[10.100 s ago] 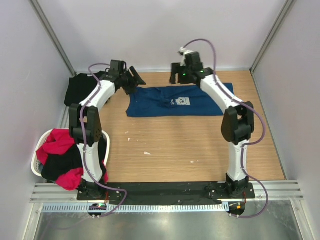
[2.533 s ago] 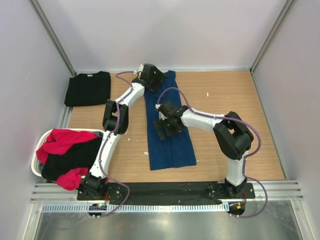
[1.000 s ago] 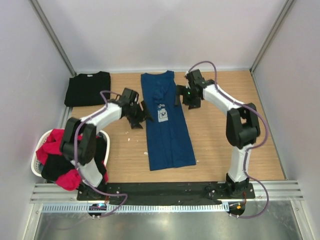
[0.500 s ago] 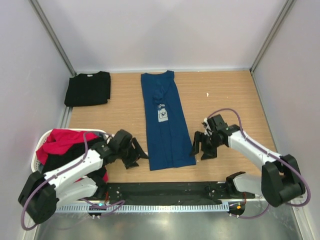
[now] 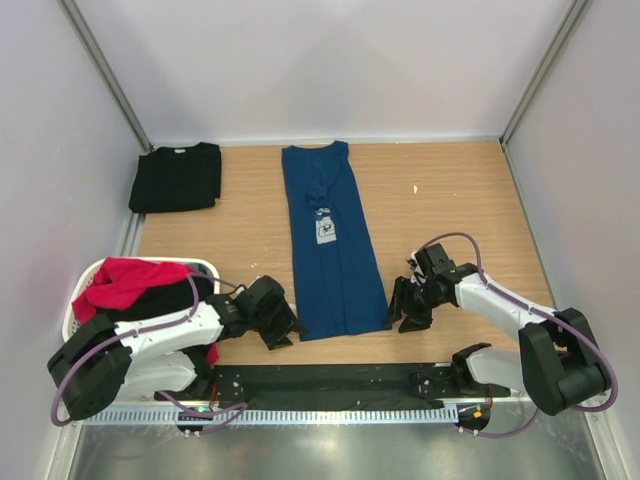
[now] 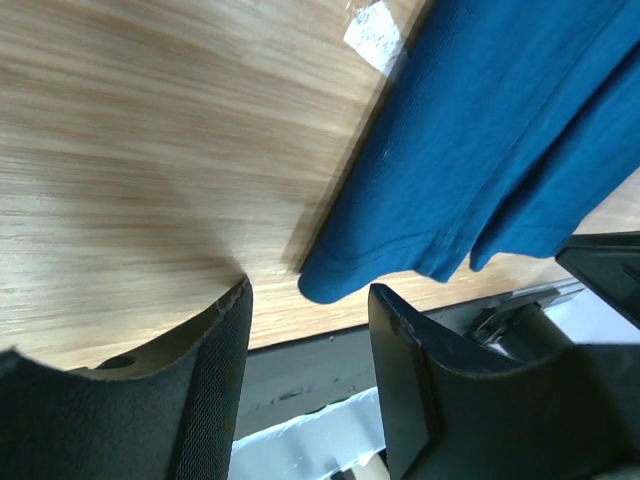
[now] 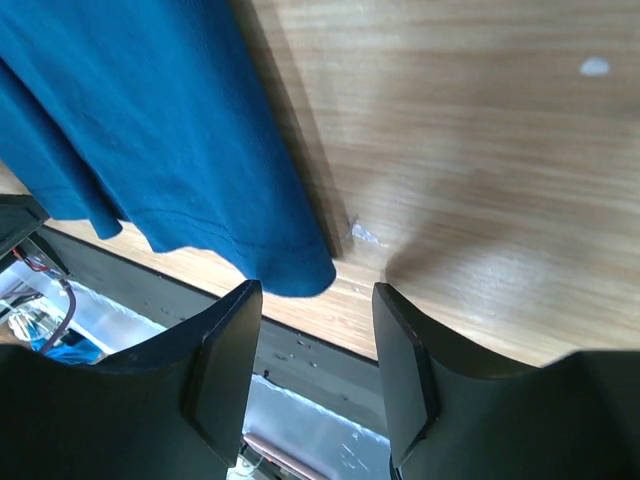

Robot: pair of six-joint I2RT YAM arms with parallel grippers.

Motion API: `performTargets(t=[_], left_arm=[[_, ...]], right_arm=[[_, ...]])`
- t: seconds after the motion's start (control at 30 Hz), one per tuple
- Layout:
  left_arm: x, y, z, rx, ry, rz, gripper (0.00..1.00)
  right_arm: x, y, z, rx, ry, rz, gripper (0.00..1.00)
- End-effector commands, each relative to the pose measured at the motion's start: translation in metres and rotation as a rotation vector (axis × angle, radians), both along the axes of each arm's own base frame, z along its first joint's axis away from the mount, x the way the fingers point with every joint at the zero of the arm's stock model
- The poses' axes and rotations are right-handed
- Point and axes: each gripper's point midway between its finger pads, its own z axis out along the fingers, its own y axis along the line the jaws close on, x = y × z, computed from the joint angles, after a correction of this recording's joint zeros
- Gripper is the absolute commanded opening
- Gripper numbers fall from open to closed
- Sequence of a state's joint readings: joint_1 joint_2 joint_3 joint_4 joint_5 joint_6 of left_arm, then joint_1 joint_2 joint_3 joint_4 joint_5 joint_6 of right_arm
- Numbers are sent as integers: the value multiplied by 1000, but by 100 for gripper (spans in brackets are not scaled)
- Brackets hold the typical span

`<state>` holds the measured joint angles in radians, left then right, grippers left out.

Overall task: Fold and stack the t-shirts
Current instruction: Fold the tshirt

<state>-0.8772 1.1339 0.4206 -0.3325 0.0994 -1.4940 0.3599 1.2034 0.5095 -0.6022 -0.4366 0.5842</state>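
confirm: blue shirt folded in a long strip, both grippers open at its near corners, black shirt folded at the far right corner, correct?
Wrong side: the top view shows the black shirt folded at the far left corner. The rest stands: blue shirt in a long strip, left gripper and right gripper open at its near corners.

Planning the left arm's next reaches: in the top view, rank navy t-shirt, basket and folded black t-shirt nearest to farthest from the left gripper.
1. navy t-shirt: its near corner lies just right of the left gripper.
2. basket: to the gripper's left.
3. folded black t-shirt: far-left corner.
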Motion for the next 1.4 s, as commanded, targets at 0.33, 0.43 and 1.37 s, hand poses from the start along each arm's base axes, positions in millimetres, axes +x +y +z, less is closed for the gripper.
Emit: performTargets(t=[0.33, 0.43, 1.37], left_arm=[[16, -13, -3, 15, -19, 18, 37], [15, -7, -3, 50, -6, 31, 25], [163, 13, 118, 107, -280, -12, 0]], right_arm=[[16, 10, 2, 39, -39, -8, 45], [14, 12, 1, 51, -27, -12, 42], [178, 58, 106, 122, -200, 14, 1]])
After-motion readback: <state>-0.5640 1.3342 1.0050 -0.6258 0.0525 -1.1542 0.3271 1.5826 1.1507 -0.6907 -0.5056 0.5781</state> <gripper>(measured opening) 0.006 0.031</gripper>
